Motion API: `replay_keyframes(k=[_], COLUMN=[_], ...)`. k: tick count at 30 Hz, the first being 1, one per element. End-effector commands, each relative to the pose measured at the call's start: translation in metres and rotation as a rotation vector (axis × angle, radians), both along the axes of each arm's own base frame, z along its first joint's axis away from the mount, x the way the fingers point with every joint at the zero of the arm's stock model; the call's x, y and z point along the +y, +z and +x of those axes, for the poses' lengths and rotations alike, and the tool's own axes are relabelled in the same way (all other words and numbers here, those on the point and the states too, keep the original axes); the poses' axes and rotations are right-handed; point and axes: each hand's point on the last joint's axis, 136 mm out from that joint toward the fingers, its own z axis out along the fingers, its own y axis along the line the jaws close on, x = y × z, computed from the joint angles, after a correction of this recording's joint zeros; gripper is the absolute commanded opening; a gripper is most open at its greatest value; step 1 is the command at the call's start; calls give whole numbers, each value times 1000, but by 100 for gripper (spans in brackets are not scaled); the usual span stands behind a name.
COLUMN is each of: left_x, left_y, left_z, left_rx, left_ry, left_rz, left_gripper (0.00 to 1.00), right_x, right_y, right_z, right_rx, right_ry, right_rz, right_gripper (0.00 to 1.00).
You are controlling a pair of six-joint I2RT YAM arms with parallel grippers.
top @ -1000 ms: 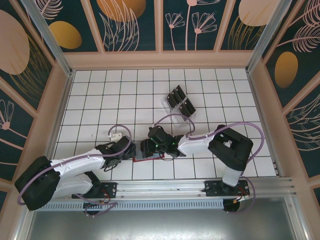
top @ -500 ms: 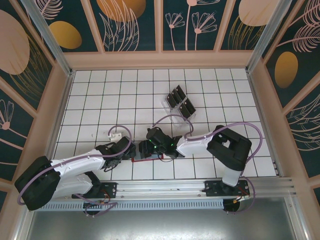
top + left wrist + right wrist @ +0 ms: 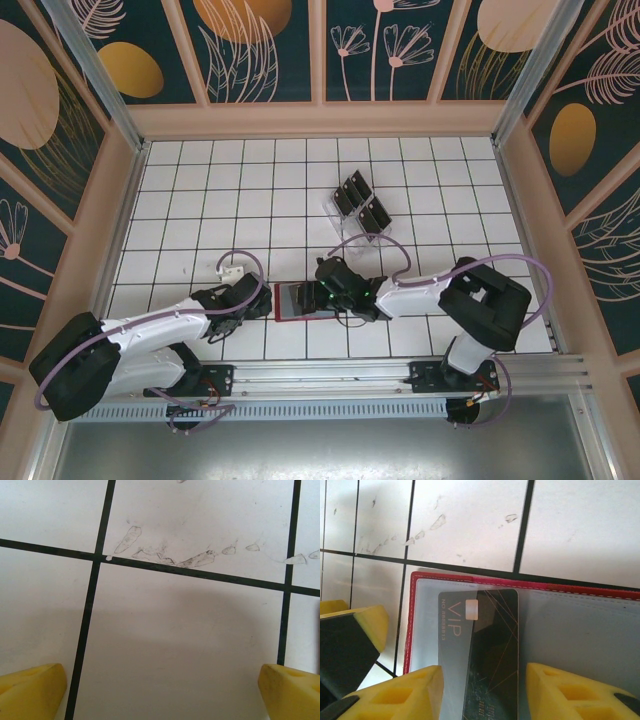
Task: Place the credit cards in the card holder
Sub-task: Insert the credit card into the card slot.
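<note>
- Step, as judged: one card was being fed into the wallet and wasn't seated yet; more cards were left to do.
- Table [image 3: 190, 190]: white tiles. The work was at near-centre, btwn the two arms.
- R gripper [image 3: 315, 297]: low at the wallet's right side, jaws part-way apart. It was pinching the card by its long edges, as far as the wrist view showed.
- L gripper [image 3: 260, 300]: jaws spread wide w/ nothing btwn them, low over bare tile just left of the wallet.
- Rack [image 3: 362, 208]: clear plastic, on the far side of the wallet and well apart from it, w/ the other cards [image 3: 347, 197] in its slots.
- Wallet [image 3: 288, 302]: lay open and flat, red rim, grey inside facing up.
- Card [image 3: 492, 645]: black w/ "VIP" print, over the grey inside, far end near the wallet's far long rim.
  - Its left strip looked paler. That was poss. a clear pocket over it or a 2nd card; couldn't tell.
- Next move, as judged:
  - Line the card's leading edge up w/ a pocket mouth and slide it in flat.
  - The wallet was loose on the tile, so it would prob. need the L gripper to pin the rim or block it from skidding.
  - Let go only once the card was well in.
- Vs 1 s ago:
  - The R arm's elbow had swung right and its gripper had drawn back rightward.
  - The wallet was partly hidden under that gripper then and still was; it had slid a little to the right with it.
  - L arm, rack and its cards were in the same spots.
</note>
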Motion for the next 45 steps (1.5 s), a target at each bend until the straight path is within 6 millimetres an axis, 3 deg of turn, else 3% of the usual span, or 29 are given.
replay_keyframes(k=[1, 12, 30, 45], left_x=[-11, -18, -36, -43], left_y=[2, -2, -5, -12], left_z=[2, 1, -1, -5], left_rx=[-1, 8, 8, 23], left_ry=[-27, -56, -109, -131], left_rz=[-43, -56, -75, -80], left_gripper=[98, 98, 99, 99], right_x=[-31, -17, 4, 30], right_y=[-22, -6, 2, 8], right_z=[-3, -2, -10, -20], right_rx=[21, 5, 21, 51], right_ry=[-35, -8, 42, 89], right_rz=[-130, -91, -50, 23], right_gripper=[47, 37, 10, 7])
